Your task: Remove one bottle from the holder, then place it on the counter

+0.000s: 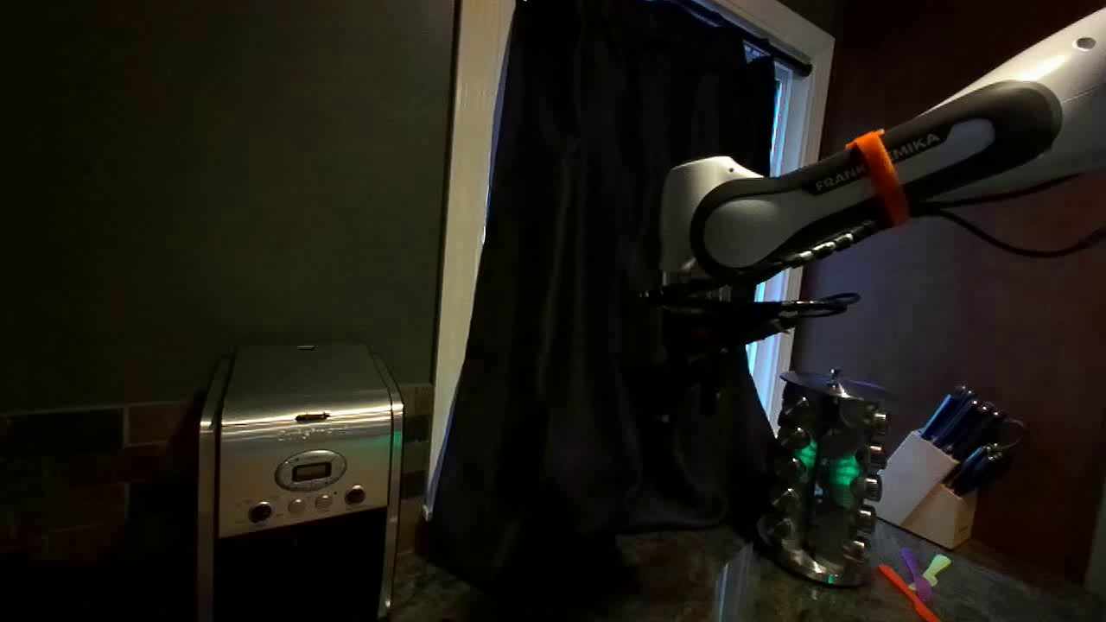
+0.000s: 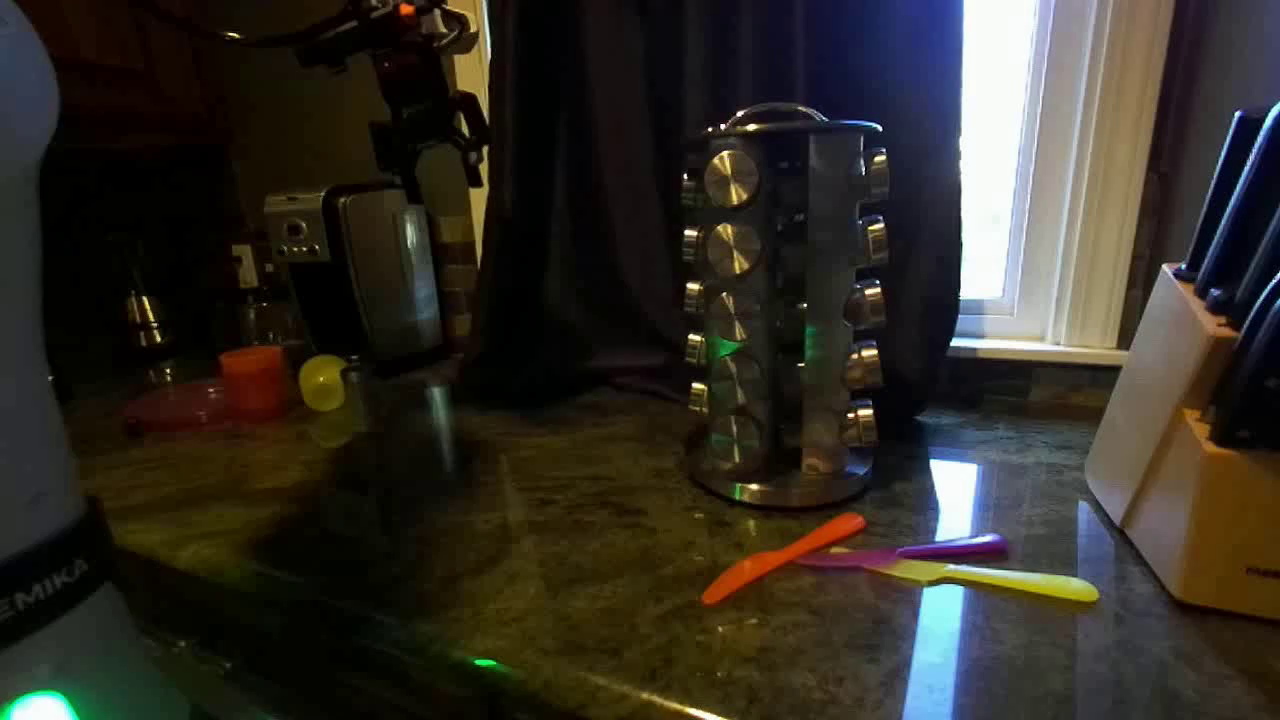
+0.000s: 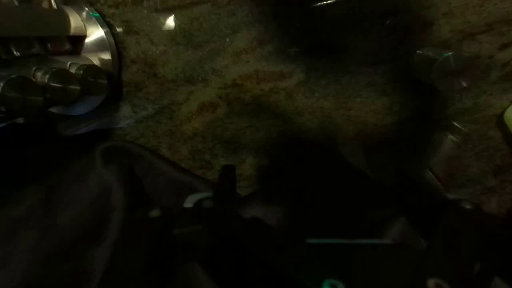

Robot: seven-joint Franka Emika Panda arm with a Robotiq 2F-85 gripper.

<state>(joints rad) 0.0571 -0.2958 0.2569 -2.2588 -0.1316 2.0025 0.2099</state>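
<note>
So, gripper [image 2: 443, 180]: jaws parted, above the tabletop [image 2: 560, 550]
Holder [image 2: 833, 270]: upright, to one side of the gripper
Bottles [image 2: 734, 250]: in the holder, apart from the gripper

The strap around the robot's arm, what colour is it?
Orange; the strap shows best in an exterior view.

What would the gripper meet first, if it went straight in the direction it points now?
Probably the counter: the gripper hangs above it, pointing down. The curtain looks near that line in the wrist view; depth is unclear there.
</note>
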